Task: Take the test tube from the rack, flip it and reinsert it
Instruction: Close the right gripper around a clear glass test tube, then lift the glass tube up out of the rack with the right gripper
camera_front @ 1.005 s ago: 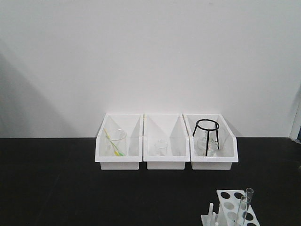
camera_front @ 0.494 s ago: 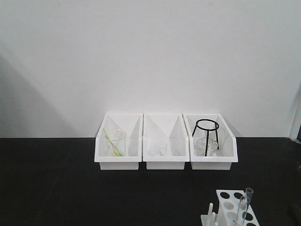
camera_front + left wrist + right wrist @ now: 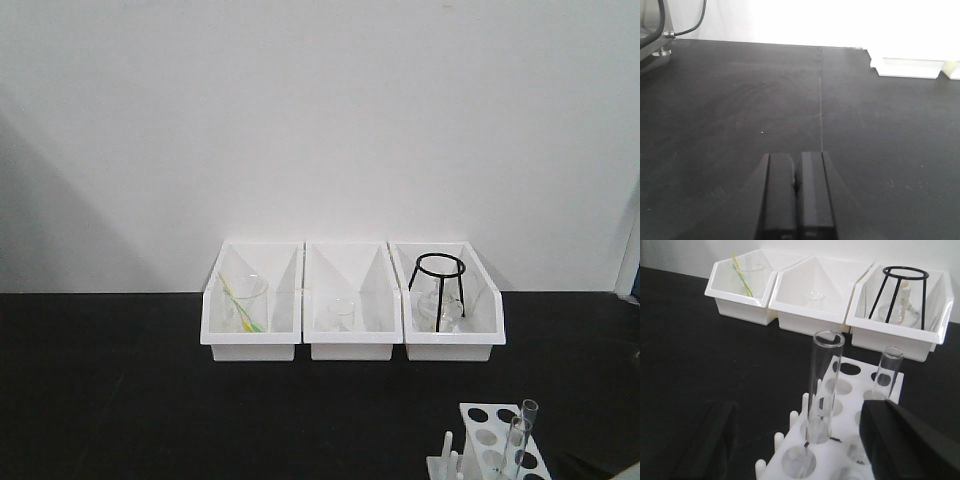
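The white rack (image 3: 497, 424) stands at the bottom right of the front view, on the black table. Two clear test tubes stand upright in it. The taller tube (image 3: 824, 385) rises between the wide-apart fingers of my right gripper (image 3: 797, 410), which is open and touches nothing. A shorter tube (image 3: 886, 372) stands behind it, near the right finger (image 3: 905, 440). The rack's top plate (image 3: 832, 462) with its round holes lies just below that gripper. My left gripper (image 3: 797, 195) is shut and empty, low over bare table far from the rack.
Three white open-front bins line the back wall. The left bin (image 3: 252, 345) holds a beaker with a yellow-green rod, the middle bin (image 3: 352, 345) a small glass, and the right bin (image 3: 452, 345) a black wire stand. Upright pegs (image 3: 792, 422) edge the rack.
A sliver of the right gripper has come into the bottom right corner of the front view. The rack, tubes and bins have not moved.
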Controlling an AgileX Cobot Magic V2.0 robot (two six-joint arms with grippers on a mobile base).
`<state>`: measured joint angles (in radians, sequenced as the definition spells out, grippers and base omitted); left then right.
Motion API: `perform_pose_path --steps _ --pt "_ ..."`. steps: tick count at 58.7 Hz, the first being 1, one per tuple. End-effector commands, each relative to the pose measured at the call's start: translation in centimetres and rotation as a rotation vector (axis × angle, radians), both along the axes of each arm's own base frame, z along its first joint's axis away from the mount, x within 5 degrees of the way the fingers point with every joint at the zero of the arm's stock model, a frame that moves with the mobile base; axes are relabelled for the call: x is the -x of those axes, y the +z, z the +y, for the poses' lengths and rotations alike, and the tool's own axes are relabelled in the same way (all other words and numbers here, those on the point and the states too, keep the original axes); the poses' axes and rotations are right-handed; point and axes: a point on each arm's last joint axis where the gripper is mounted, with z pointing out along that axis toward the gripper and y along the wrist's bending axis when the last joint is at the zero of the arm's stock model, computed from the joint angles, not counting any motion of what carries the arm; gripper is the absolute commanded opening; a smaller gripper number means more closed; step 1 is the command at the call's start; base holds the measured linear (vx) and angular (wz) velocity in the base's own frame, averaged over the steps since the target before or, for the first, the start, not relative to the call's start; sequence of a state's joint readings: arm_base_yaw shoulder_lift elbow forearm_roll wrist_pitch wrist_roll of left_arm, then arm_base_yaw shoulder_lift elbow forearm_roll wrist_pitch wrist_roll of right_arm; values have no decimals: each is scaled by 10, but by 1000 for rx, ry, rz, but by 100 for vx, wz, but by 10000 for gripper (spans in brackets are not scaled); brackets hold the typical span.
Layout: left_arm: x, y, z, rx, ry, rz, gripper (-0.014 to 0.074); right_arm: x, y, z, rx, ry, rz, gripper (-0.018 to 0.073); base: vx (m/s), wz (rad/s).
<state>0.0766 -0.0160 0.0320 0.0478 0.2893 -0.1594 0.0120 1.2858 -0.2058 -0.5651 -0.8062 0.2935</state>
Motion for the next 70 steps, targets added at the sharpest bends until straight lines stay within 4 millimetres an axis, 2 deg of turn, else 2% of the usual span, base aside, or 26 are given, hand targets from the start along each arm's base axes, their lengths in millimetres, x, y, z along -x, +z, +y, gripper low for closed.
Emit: perform_pose_path --steps 1,16,24,34,43,51,60,70 --pt "-1 8 -1 -4 -11 -98 -6 -18 15 4 -53 34 -125 564 0 0" --pt "-1 8 -1 -4 -11 -98 -6 -52 1 6 -78 53 -91 559 0 0" --pt "-1 8 -1 -4 -11 -98 -6 -63 -4 8 -100 65 -101 516 0 0" --pt "-1 8 -1 -4 -11 -98 -6 -68 -9 8 -107 63 -90 372 0 0" --pt "-1 8 -1 -4 -11 -98 -6 -68 -7 9 -120 71 -114 153 0 0" --pt "-1 8 -1 -4 -11 -98 -6 -67 2 10 -141 87 -169 -14 0 0" --pt "-1 8 -1 -4 -11 -98 -6 -61 20 9 -112 79 -210 -13 0 0" --pt "-1 8 -1 -4 -11 -98 -6 -45 55 5 -115 37 -255 -12 0 0"
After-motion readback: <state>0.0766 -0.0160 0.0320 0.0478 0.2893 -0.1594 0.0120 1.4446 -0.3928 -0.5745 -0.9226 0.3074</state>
